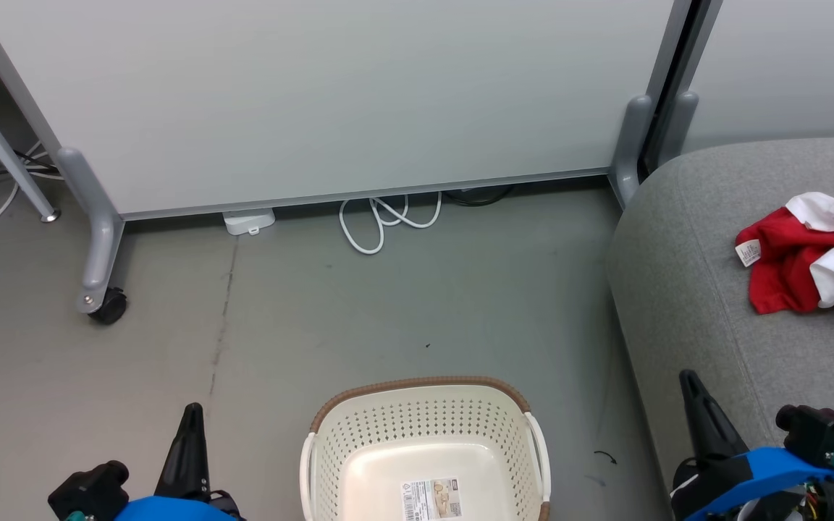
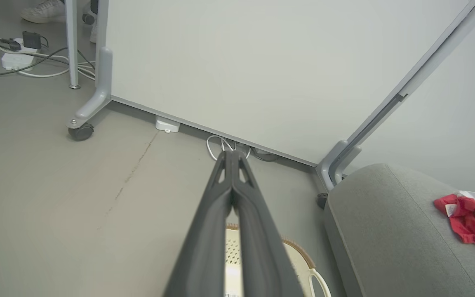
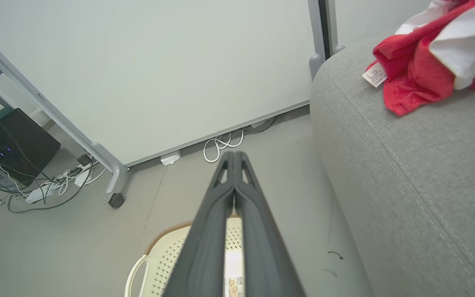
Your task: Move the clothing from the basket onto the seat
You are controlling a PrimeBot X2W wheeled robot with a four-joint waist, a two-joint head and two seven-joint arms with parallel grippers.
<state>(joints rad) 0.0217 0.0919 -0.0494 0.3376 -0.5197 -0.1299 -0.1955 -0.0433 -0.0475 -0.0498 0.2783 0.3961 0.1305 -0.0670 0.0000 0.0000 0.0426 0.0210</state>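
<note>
Head view: basket (image 1: 417,385) bare of clothes, the clothing (image 1: 786,253) heaped on the seat (image 1: 685,304); left wrist view: left gripper (image 2: 232,154) pressed together, empty; right wrist view: right gripper (image 3: 234,154) likewise — the job looks done, so next calls only for parking.

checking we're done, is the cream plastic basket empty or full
Empty where visible: the cream perforated plastic basket shows its bare floor and paper label; the red clothing lies on the grey fabric seat.
</note>
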